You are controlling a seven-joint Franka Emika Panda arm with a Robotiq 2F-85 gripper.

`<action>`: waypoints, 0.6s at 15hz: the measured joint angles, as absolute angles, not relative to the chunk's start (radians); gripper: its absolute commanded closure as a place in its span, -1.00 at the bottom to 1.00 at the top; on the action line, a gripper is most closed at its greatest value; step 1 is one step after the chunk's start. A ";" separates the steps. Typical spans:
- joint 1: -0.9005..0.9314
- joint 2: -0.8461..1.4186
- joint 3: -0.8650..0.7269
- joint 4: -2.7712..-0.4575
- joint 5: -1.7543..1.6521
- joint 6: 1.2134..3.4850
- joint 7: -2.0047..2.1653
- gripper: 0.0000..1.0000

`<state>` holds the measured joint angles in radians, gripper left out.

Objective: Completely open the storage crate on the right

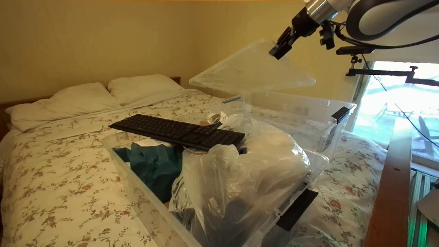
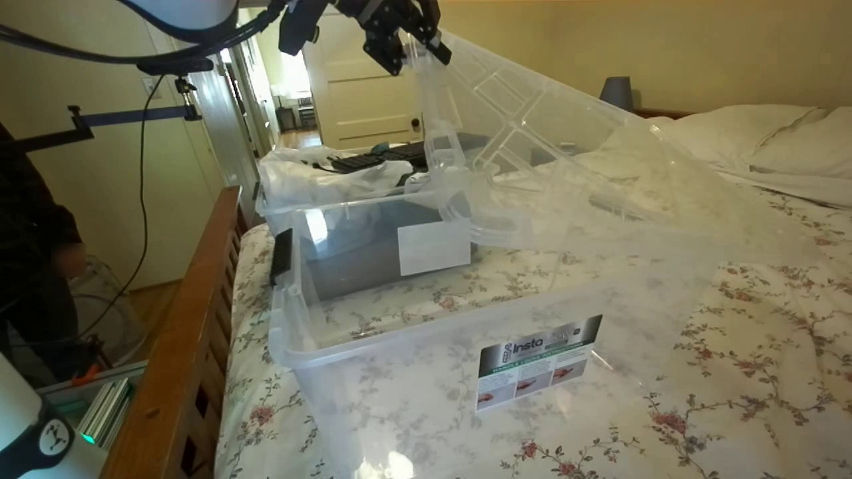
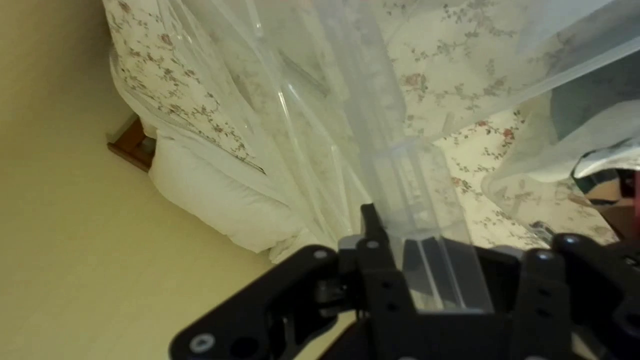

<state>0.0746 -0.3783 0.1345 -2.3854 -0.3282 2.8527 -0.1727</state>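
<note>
The clear storage crate stands on the bed, and its rim and label show in an exterior view. Its clear ribbed lid is raised and tilted above it in both exterior views. My gripper is shut on a corner of the lid, high above the crate; the hold also shows in an exterior view. In the wrist view, the lid's rim runs up from between my fingers. Whether the lid's low edge touches the crate cannot be told. The crate's inside shows only bedding through it.
An open crate stands beside it, holding a plastic bag, a teal cloth and a black keyboard. A wooden bed rail runs along the bed. Pillows lie at the head. A person stands beyond the rail.
</note>
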 measured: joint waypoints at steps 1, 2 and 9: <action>0.123 -0.389 0.093 -2.380 -0.274 2.853 -0.227 0.95; 0.165 -0.407 0.056 -2.377 -0.227 2.852 -0.272 0.95; 0.279 -0.499 -0.053 -2.380 -0.089 2.842 -0.403 0.95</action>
